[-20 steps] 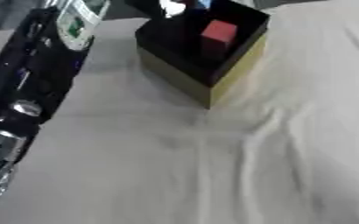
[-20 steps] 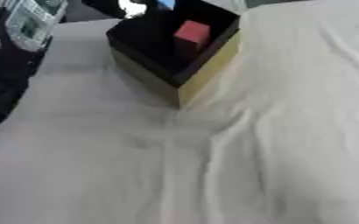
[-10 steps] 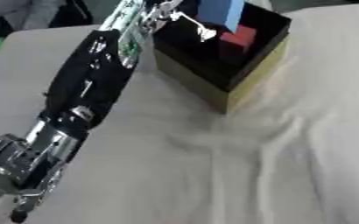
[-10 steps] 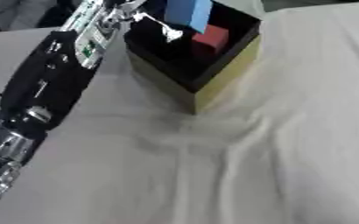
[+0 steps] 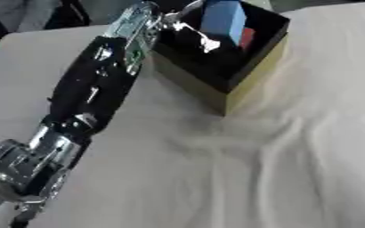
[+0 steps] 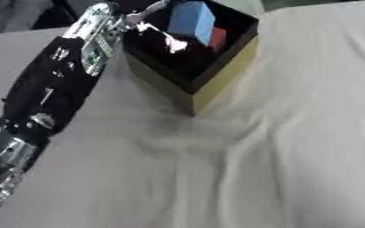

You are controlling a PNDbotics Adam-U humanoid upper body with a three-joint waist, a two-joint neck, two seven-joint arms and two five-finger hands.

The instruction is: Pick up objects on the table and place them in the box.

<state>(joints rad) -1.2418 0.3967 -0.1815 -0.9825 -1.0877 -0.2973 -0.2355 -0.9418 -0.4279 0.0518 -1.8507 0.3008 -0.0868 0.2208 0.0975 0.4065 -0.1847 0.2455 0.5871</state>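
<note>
The box, black inside with yellow outer walls, stands at the far middle of the cloth-covered table, one corner turned toward the camera. The left arm runs up from the near left edge to the box's left rim, and the left hand reaches over the opening. A blue block sits tilted at the hand's fingertips, above the box's interior; the fingers are blurred and bright, so whether they are clamped on the block or merely beside it cannot be told. A red block lies inside the box, just right of the blue one and partly hidden behind it. The left eye view shows more of the silver elbow joint near the lower left corner; the right eye view cuts that joint off at its edge but shows a little more of the red block's face. The box's right wall stands close to the table's far edge. Near and right of the box the cloth lies wrinkled and open, with folds running from the box's near corner toward the camera.
</note>
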